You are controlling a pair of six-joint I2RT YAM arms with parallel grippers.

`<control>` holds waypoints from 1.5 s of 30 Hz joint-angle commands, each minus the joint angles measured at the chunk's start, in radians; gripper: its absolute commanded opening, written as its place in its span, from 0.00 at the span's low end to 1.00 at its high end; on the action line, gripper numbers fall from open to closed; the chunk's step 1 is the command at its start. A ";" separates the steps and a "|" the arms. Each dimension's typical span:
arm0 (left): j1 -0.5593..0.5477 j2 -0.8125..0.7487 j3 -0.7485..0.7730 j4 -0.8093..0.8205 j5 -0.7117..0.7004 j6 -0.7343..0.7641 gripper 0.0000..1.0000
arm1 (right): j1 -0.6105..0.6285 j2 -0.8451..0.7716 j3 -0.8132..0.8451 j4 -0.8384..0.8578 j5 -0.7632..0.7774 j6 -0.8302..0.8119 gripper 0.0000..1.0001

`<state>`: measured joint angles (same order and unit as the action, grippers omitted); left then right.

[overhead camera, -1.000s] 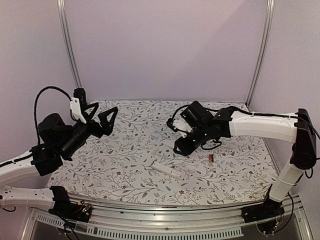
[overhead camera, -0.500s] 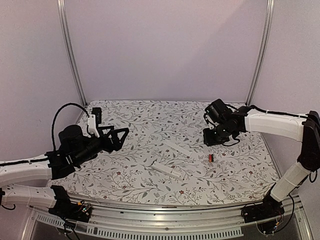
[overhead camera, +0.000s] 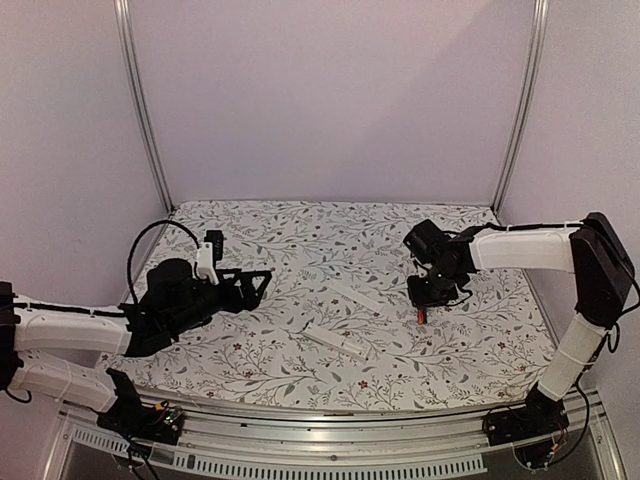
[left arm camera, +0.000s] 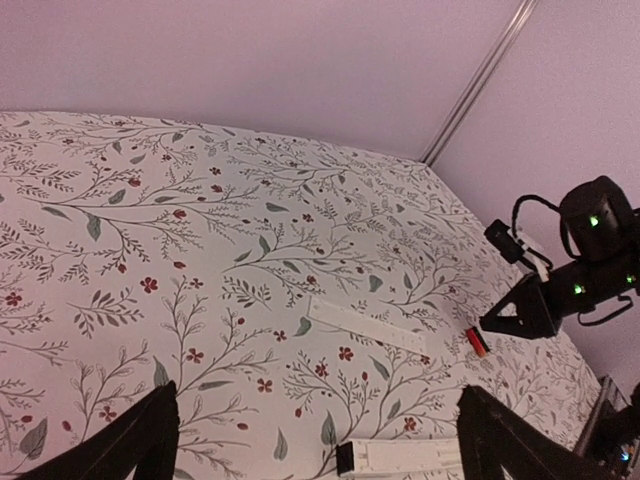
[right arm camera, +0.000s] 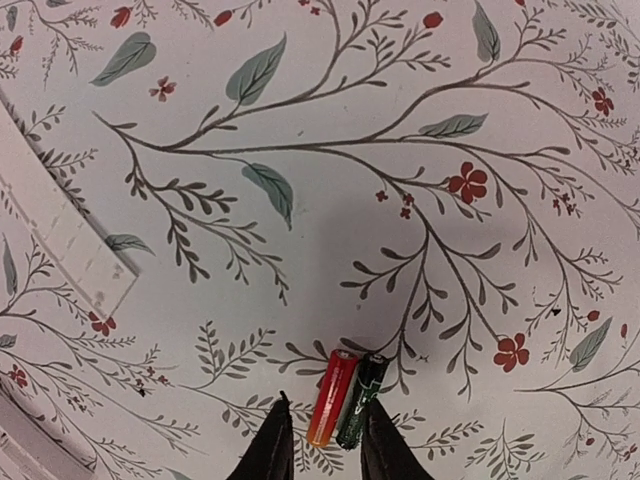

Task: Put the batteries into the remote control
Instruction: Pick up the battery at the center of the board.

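Observation:
Two batteries, one red-orange [right arm camera: 332, 397] and one black [right arm camera: 360, 400], lie side by side on the floral cloth; they show as a small red mark [overhead camera: 422, 315] from above. My right gripper [right arm camera: 327, 430] stands low over their near ends, open but narrow. Its fingers flank the pair, the left finger clear of the red one. The white remote control [overhead camera: 338, 341] lies near the front middle, its black end [left arm camera: 346, 458] toward my left gripper [left arm camera: 318, 395]. That gripper is open wide and holds nothing. It hovers [overhead camera: 255, 281] left of the remote.
A thin white cover strip [overhead camera: 355, 298] lies behind the remote, back-left of the batteries, also seen at the left of the right wrist view [right arm camera: 60, 225]. Metal frame posts [overhead camera: 140, 100] and purple walls close in the back and sides.
My right gripper swung right and came down onto the batteries while its jaws narrowed. The left arm dropped lower and reached right toward the remote, jaws still wide.

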<state>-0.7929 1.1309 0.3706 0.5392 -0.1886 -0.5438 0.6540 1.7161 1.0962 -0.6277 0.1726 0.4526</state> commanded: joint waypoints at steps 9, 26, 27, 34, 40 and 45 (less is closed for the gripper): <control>0.031 0.195 0.201 0.029 0.119 0.070 0.98 | -0.013 0.059 -0.024 0.032 -0.047 0.024 0.20; 0.028 -0.024 0.082 -0.037 0.040 -0.079 0.95 | -0.014 0.096 -0.017 0.030 -0.050 -0.048 0.16; 0.027 -0.045 0.075 -0.050 0.025 -0.085 0.95 | -0.015 0.100 -0.012 0.026 -0.040 -0.055 0.16; 0.024 -0.122 0.062 -0.105 -0.005 -0.010 0.95 | -0.014 0.089 -0.009 0.054 -0.088 -0.054 0.10; 0.024 -0.085 0.058 -0.037 0.005 0.085 0.96 | -0.014 0.116 -0.014 0.088 -0.138 -0.056 0.00; 0.024 -0.033 0.076 0.027 0.073 0.188 0.95 | -0.020 0.066 0.019 0.091 -0.161 -0.105 0.00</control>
<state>-0.7712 1.0634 0.4416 0.5137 -0.1680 -0.4652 0.6453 1.8042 1.0729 -0.5541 0.0532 0.3901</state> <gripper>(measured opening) 0.949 0.063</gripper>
